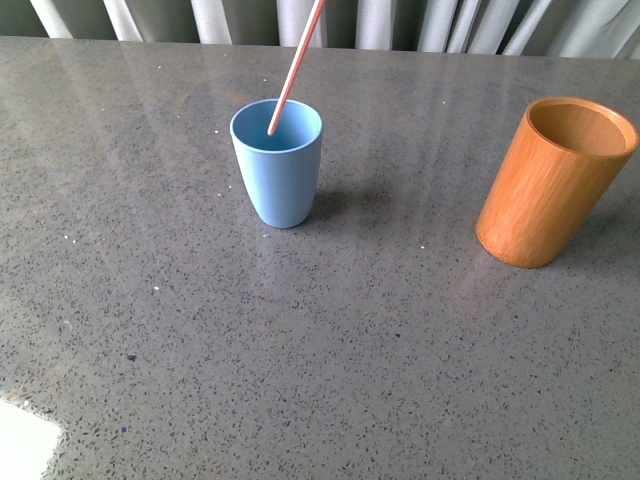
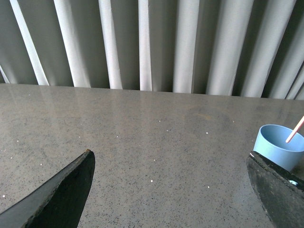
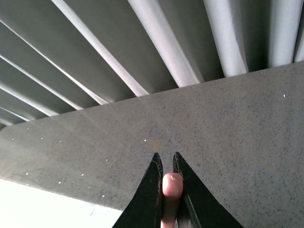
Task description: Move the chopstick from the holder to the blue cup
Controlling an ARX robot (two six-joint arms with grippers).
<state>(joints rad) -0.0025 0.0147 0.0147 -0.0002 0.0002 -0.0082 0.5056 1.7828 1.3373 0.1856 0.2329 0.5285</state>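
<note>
The pinkish-red chopstick (image 1: 296,66) slants down from the top edge of the front view, its lower tip inside the mouth of the light blue cup (image 1: 278,163). In the right wrist view my right gripper (image 3: 166,162) is shut on the chopstick's rounded end (image 3: 171,189). The orange-brown holder (image 1: 553,180) stands at the right, with nothing showing in it. My left gripper (image 2: 168,159) is open over bare table, with the blue cup (image 2: 279,146) and the chopstick's tip (image 2: 295,130) just beyond one of its fingers (image 2: 278,187). Neither arm shows in the front view.
The grey speckled table (image 1: 330,340) runs back to a wall of pale pleated curtains (image 2: 152,42). A bright white patch (image 1: 25,440) lies at the near left corner.
</note>
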